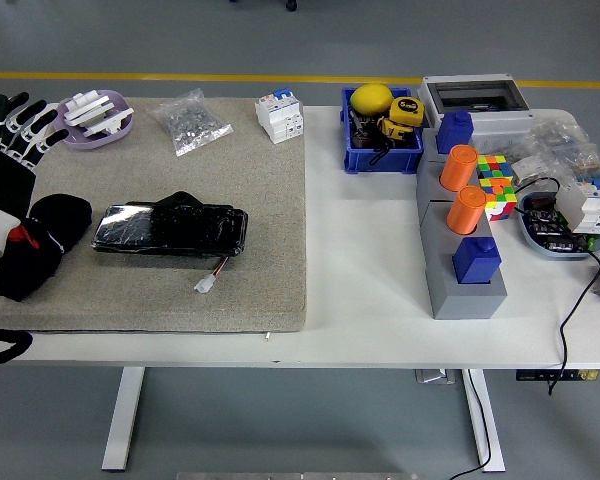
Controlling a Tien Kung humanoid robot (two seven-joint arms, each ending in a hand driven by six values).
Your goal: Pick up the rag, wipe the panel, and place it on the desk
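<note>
A black rag point(42, 243) with a red patch lies crumpled at the left end of the grey mat point(270, 250). To its right lies the glossy black panel point(170, 228), with a wire and white plug at its front. My left hand point(10, 140) comes in at the left edge, fingers spread and raised, just above and behind the rag, holding nothing. The forearm covers part of the rag's left side. The right arm does not show.
A lilac dish point(97, 120) with white parts, a bag of screws point(192, 122) and a white breaker point(280, 114) line the mat's back edge. Right of the mat stand a blue bin point(381, 152), a grey block holder point(458, 250) and a colour cube point(495, 185).
</note>
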